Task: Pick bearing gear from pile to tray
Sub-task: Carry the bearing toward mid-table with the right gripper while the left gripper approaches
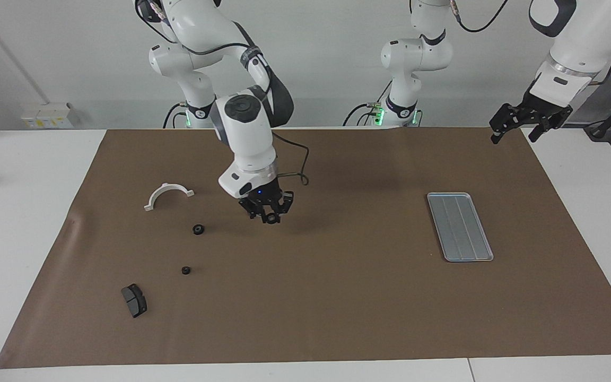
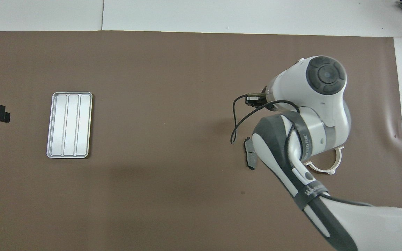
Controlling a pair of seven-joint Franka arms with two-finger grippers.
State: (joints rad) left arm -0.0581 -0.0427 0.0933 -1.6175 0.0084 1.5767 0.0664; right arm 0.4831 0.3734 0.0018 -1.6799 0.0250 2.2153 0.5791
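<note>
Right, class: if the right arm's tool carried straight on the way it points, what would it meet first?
The right tool, holding a gear, points down; it would probably meet the bare brown mat beside the brake pad, though depth is unclear.

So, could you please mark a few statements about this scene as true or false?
1. The tray holds no gear. True.
2. The left gripper is over the tray. False: it waits, open, up by the mat's corner at the left arm's end.
3. Two gears lie on the mat. True.
4. The right gripper is open and empty. False: it seems shut on a small gear, above the mat.
</note>
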